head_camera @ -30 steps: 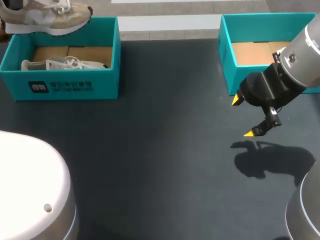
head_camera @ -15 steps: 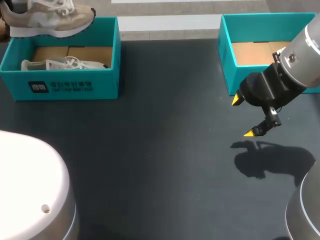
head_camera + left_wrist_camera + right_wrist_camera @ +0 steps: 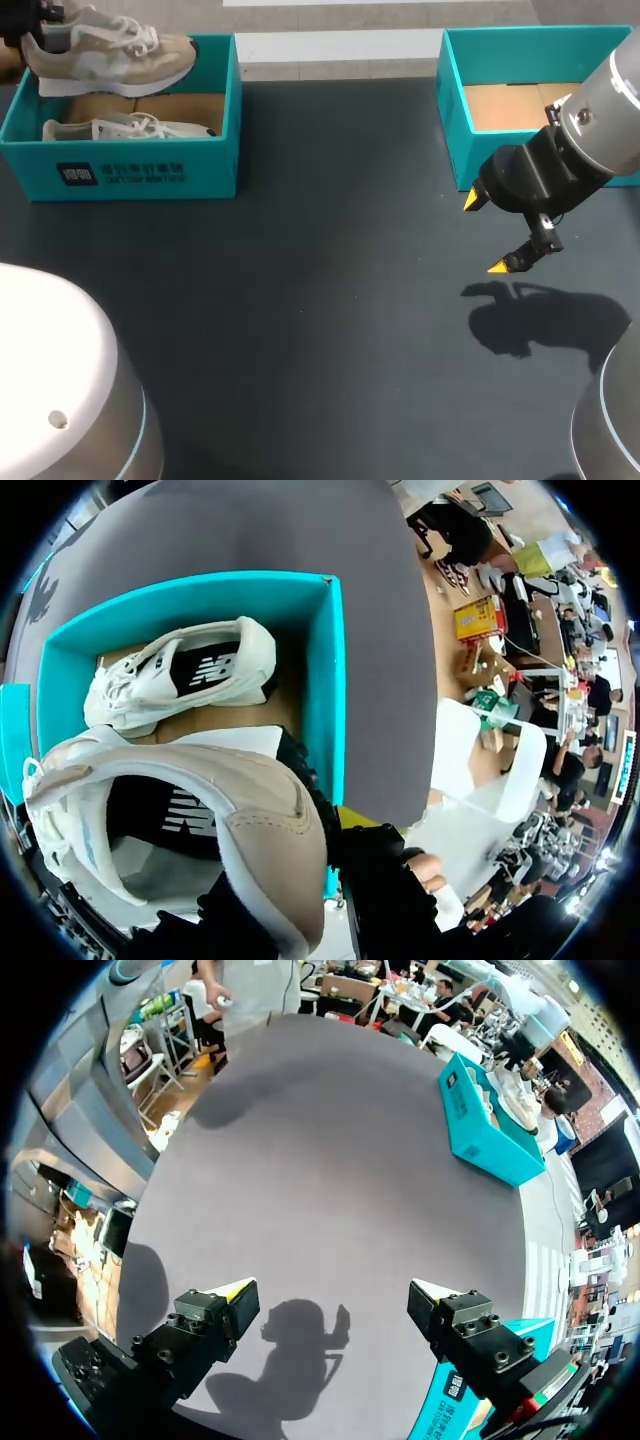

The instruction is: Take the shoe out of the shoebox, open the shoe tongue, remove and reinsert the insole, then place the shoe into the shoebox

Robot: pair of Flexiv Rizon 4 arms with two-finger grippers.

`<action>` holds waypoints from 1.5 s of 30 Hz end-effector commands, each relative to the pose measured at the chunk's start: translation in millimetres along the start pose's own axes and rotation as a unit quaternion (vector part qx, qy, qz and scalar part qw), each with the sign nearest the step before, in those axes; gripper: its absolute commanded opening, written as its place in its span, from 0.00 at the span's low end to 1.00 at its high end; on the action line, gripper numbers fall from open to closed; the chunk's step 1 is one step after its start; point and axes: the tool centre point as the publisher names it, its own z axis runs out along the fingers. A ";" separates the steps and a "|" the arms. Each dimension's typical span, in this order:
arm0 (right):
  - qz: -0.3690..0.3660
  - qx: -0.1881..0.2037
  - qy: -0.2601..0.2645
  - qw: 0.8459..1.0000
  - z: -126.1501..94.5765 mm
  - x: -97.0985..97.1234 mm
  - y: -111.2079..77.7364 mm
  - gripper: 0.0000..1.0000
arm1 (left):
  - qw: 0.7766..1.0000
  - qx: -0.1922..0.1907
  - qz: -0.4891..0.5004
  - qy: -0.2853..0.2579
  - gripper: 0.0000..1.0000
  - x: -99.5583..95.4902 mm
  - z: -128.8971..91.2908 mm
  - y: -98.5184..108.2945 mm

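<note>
A beige and white shoe (image 3: 110, 58) hangs over the back part of the left teal shoebox (image 3: 215, 150), heel toward my left gripper (image 3: 25, 20), which is shut on the heel collar. In the left wrist view the shoe (image 3: 200, 820) fills the space in front of my left gripper (image 3: 320, 855), its opening facing the camera and one yellow tip showing outside the heel. A second, white shoe (image 3: 130, 129) stands upright inside the box (image 3: 325, 680), where the left wrist view shows it (image 3: 180, 675) below the held one. My right gripper (image 3: 487, 233) hovers open over the mat, holding nothing (image 3: 330, 1295).
Another teal box (image 3: 455, 110) with a cardboard floor stands at the back right, just behind my right gripper. The dark mat (image 3: 320, 300) stretches between the two boxes. The left arm's white base (image 3: 60, 380) fills the near left corner.
The beige shoe has shifted right and lower, in over the left box, with my left gripper still on its heel. The right arm has not moved.
</note>
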 end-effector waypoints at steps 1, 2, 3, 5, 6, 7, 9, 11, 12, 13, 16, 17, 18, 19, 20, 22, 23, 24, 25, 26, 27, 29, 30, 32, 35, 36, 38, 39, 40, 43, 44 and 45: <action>0.001 0.002 0.000 1.000 1.3 0.2 0.6 1.00 | 1.000 -0.003 0.000 0.008 0.00 -6.2 18.8 10.8; 0.001 0.002 0.000 1.000 1.3 0.2 0.6 1.00 | 1.000 0.007 -0.003 0.004 0.00 -7.4 22.7 12.4; 0.001 0.002 0.000 1.000 1.3 0.2 0.6 1.00 | 1.000 0.005 -0.003 0.007 0.00 -8.3 26.5 13.7; 0.001 0.002 0.000 1.000 1.3 0.2 0.6 1.00 | 1.000 0.013 -0.003 0.003 0.00 -11.1 34.7 15.6; 0.001 0.002 0.000 1.000 1.3 0.2 0.6 1.00 | 1.000 0.008 -0.005 0.007 0.00 -13.1 38.7 16.7; 0.001 0.002 0.000 1.000 1.3 0.2 0.6 1.00 | 1.000 0.009 -0.004 0.007 0.00 -14.8 41.9 17.2; 0.001 0.002 0.000 1.000 1.3 0.2 0.6 1.00 | 1.000 0.011 -0.009 0.003 0.00 -18.4 47.4 19.9; 0.001 0.002 0.000 1.000 1.3 0.2 0.6 1.00 | 1.000 0.016 -0.014 -0.003 0.00 -21.3 52.4 22.4; 0.001 0.002 0.000 1.000 1.3 0.2 0.6 1.00 | 1.000 0.016 -0.012 0.001 0.00 -22.9 55.8 23.5; 0.001 0.002 0.000 1.000 1.3 0.2 0.6 1.00 | 1.000 0.015 -0.012 0.003 0.00 -24.8 60.0 24.5; 0.001 0.002 0.000 1.000 1.3 0.2 0.6 1.00 | 1.000 0.010 -0.008 0.007 0.00 -30.6 70.6 25.7; 0.001 0.002 0.000 1.000 1.3 0.2 0.6 1.00 | 1.000 0.005 -0.005 0.012 0.00 -32.4 73.4 25.9; 0.001 0.002 0.000 1.000 1.3 0.2 0.6 1.00 | 1.000 0.004 -0.005 0.013 0.00 -34.1 75.7 26.0; 0.001 0.002 0.000 1.000 1.3 0.2 0.6 1.00 | 1.000 0.004 -0.005 0.012 0.00 -35.5 77.3 26.6; 0.001 0.002 0.000 1.000 1.3 0.2 0.6 1.00 | 1.000 0.002 -0.004 0.014 0.00 -36.8 79.2 26.7; 0.001 0.002 0.000 1.000 1.3 0.2 0.6 1.00 | 1.000 0.002 -0.006 0.012 0.00 -40.1 83.1 27.9; 0.001 0.002 0.000 1.000 1.3 0.2 0.6 1.00 | 1.000 0.002 -0.006 0.012 0.00 -42.0 85.3 27.8; 0.001 0.002 0.000 1.000 1.3 0.2 0.6 1.00 | 1.000 0.004 -0.006 0.007 0.00 -44.1 87.5 27.5; 0.001 0.002 0.000 1.000 1.3 0.2 0.6 1.00 | 1.000 0.007 -0.005 0.008 0.00 -46.4 90.1 27.1; 0.001 0.002 0.000 1.000 1.3 0.2 0.6 1.00 | 1.000 0.007 -0.005 0.009 0.00 -48.4 92.6 26.5; 0.001 0.002 0.000 1.000 1.3 0.2 0.6 1.00 | 1.000 0.006 -0.007 0.005 0.00 -50.4 94.5 26.0; 0.001 0.002 0.000 1.000 1.3 0.2 0.6 1.00 | 1.000 0.007 -0.010 0.002 0.00 -54.1 98.4 25.1; 0.001 0.002 0.000 1.000 1.3 0.2 0.6 1.00 | 1.000 0.008 -0.009 0.003 0.00 -55.6 100.3 24.8; 0.001 0.002 0.000 1.000 1.3 0.2 0.6 1.00 | 1.000 0.011 -0.008 0.001 0.00 -58.1 103.0 24.4; 0.001 0.002 0.000 1.000 1.3 0.2 0.6 1.00 | 1.000 0.012 -0.009 0.000 0.00 -59.6 104.6 24.3; 0.001 0.002 0.000 1.000 1.3 0.2 0.6 1.00 | 1.000 0.015 -0.006 0.002 0.00 -60.1 105.2 24.2; 0.001 0.002 0.000 1.000 1.3 0.2 0.6 1.00 | 1.000 0.018 0.002 -0.001 0.25 -60.9 107.7 24.1; 0.001 0.002 0.000 1.000 1.3 0.2 0.6 1.00 | 1.000 0.018 0.003 -0.001 0.35 -60.9 108.5 24.0; 0.001 0.002 0.000 1.000 1.3 0.2 0.6 1.00 | 1.000 0.017 0.002 0.000 0.35 -60.9 108.6 24.0; 0.001 0.002 0.000 1.000 1.3 0.2 0.6 1.00 | 1.000 0.017 0.003 -0.002 0.42 -59.7 107.9 23.8; 0.001 0.002 0.000 1.000 1.3 0.2 0.6 1.00 | 1.000 0.017 0.003 -0.004 0.48 -59.1 105.4 23.8; 0.001 0.002 0.000 1.000 1.3 0.2 0.6 1.00 | 1.000 0.015 0.004 -0.008 0.49 -58.8 102.2 23.5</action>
